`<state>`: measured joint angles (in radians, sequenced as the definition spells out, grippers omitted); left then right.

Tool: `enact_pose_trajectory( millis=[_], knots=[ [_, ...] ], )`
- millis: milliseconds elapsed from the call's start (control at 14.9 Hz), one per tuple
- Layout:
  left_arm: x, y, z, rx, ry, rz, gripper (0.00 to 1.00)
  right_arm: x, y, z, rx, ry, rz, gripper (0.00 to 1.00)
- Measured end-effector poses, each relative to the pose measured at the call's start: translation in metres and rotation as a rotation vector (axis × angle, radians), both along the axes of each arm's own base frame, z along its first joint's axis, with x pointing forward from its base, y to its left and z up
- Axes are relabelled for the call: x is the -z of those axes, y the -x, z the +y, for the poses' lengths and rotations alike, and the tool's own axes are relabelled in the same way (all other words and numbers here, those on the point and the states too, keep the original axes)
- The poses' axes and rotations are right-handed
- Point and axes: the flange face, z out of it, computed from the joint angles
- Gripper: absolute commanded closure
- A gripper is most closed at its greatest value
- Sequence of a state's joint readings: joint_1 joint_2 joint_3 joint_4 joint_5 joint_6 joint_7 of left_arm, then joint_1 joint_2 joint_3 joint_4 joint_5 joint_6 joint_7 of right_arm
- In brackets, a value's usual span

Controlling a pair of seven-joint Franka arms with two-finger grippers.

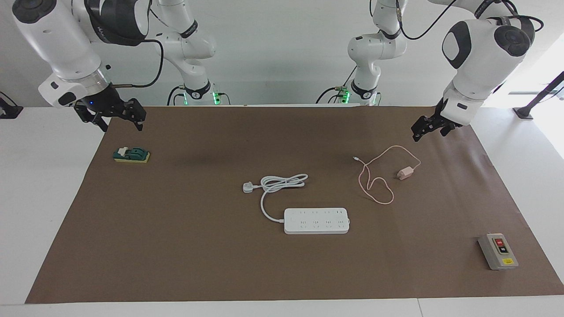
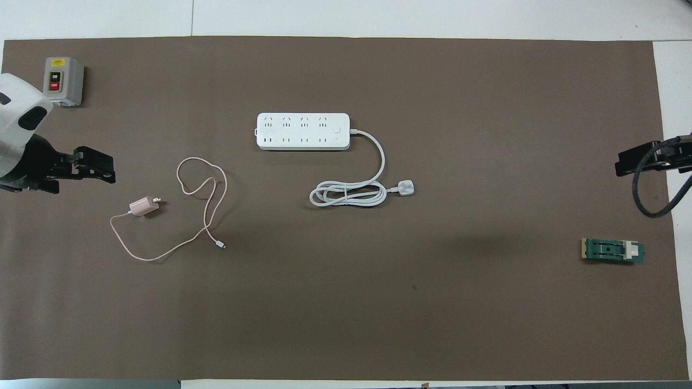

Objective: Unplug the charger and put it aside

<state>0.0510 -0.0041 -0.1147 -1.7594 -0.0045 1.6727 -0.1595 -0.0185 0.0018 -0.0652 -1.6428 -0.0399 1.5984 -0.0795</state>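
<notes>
A: Where does the charger (image 1: 404, 172) lie?

B: It rests on the brown mat (image 1: 220, 264) of the counter (image 1: 44, 198), out of the power strip (image 1: 316, 220), prongs bare. It sits below the left hand (image 1: 426, 128), a little toward the middle of the counter from it, not touching it. Its thin pink cable (image 1: 374, 185) loops loosely from the cube, and the tiny connector (image 1: 355, 158) ends toward the right arm's end.

A: And the left hand itself?

B: It hangs in the air over the mat's edge at the left arm's end, holding nothing. Its fingers are parted wide.

A: The right hand?

B: The right hand (image 1: 116, 115) hangs over the mat's side edge at the right arm's end, fingers spread apart, empty. A small green block on a yellow base (image 1: 131, 155) lies on the mat just below it.

A: What of the power strip?

B: It lies well apart from both hands, about mid-counter, every socket free. Its thick white cord (image 1: 282, 182) is coiled nearer the robots, ending in a white plug (image 1: 249, 187) flat on the mat.

A: Anything else?

B: A grey switch box (image 1: 498, 251) with a red and a black button sits at the left arm's end, farther from the robots than the charger, well apart from the left hand
</notes>
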Motion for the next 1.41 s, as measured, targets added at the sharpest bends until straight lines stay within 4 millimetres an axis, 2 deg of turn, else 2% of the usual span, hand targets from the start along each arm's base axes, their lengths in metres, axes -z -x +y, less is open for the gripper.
enact_pose_trajectory(
  millis=[201,671,1409],
  knots=[
    [-0.005,0.002,-0.007,0.066,0.014,-0.008,0.00,-0.005,0.002,-0.001,0.040,0.002,-0.014,0.00],
    [-0.025,0.008,-0.015,0.108,0.016,0.012,0.00,-0.020,0.005,0.012,0.009,0.002,-0.013,0.00],
    [-0.035,0.007,-0.015,0.108,0.017,-0.008,0.00,-0.019,0.006,0.013,0.009,-0.005,-0.009,0.00]
  ],
)
